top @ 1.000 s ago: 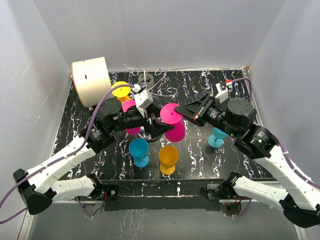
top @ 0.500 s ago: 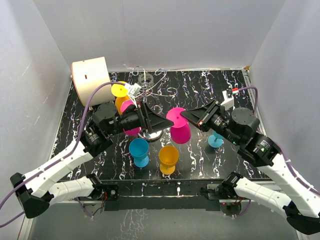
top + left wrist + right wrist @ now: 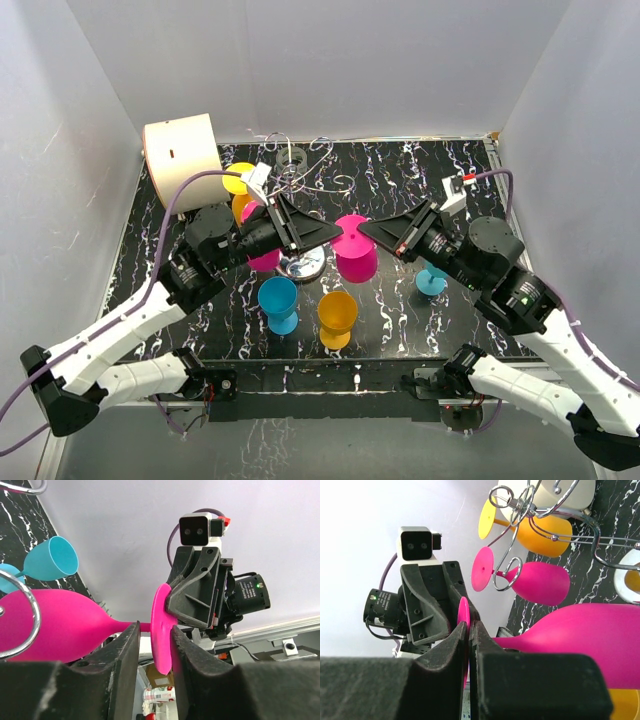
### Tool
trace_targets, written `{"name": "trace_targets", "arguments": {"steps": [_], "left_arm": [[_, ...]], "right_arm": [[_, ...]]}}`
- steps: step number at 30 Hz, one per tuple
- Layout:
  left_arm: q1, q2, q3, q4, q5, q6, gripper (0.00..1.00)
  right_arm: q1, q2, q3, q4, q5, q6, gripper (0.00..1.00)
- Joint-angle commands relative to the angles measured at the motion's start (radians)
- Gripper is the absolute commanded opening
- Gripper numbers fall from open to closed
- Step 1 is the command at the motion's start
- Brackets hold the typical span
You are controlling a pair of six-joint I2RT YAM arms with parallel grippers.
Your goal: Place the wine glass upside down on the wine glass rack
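Observation:
The pink wine glass (image 3: pixel 356 260) hangs in the air above the table's middle, upside down with its foot up. My right gripper (image 3: pixel 469 626) is shut on the thin pink foot disc (image 3: pixel 463 611). My left gripper (image 3: pixel 154 630) comes in from the other side and straddles the same foot (image 3: pixel 161 625). Its jaws are narrow; one finger touches the disc and a gap shows at the other. The wine glass rack (image 3: pixel 300 172) rises just left of the glass, with a wire loop (image 3: pixel 31 625) over the bowl (image 3: pixel 55 625).
A pink glass (image 3: pixel 537 582) and a yellow one (image 3: pixel 545 530) hang on the rack's arms. A blue glass (image 3: pixel 278 300), an orange glass (image 3: pixel 337 315) and another blue glass (image 3: pixel 435 275) stand on the black marbled table. A white cylinder (image 3: pixel 183 160) sits at the back left.
My left gripper turned at the glass's foot and its jaws narrowed around it. My right gripper, still holding the foot, shifted slightly and lowered the glass.

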Motion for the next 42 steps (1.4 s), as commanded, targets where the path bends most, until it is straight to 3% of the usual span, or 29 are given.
{"name": "trace_targets", "arguments": {"steps": [1,7,10,15,17,19,25,33,42], "left_arm": [[0.001,-0.065,-0.021,-0.027,-0.035,-0.038,0.23],[0.001,-0.095,-0.02,-0.042,-0.04,-0.023,0.0],[0.001,-0.103,0.005,-0.074,-0.052,-0.003,0.0],[0.0,-0.108,0.063,-0.142,-0.081,0.021,0.0],[0.0,-0.112,0.065,-0.149,-0.093,0.017,0.0],[0.001,-0.115,0.059,-0.148,-0.111,0.003,0.0],[0.0,-0.086,0.072,-0.148,-0.147,-0.028,0.0],[0.023,-0.005,0.165,-0.201,-0.214,-0.031,0.0],[0.119,0.024,0.145,-0.176,-0.239,-0.082,0.0]], "right_arm": [[0.004,0.002,-0.013,0.092,-0.052,-0.015,0.0],[0.005,-0.001,-0.032,0.109,-0.054,-0.003,0.0],[0.004,0.003,-0.037,0.118,-0.052,0.005,0.0],[0.005,0.014,-0.036,0.133,-0.048,0.018,0.35],[0.004,0.017,-0.036,0.141,-0.045,0.02,0.41],[0.004,0.021,-0.036,0.149,-0.044,0.02,0.54],[0.004,-0.008,-0.04,0.128,0.029,0.002,0.68],[0.004,-0.136,-0.042,0.076,0.276,-0.055,0.74],[0.005,-0.223,-0.091,0.069,0.352,-0.075,0.73]]}}
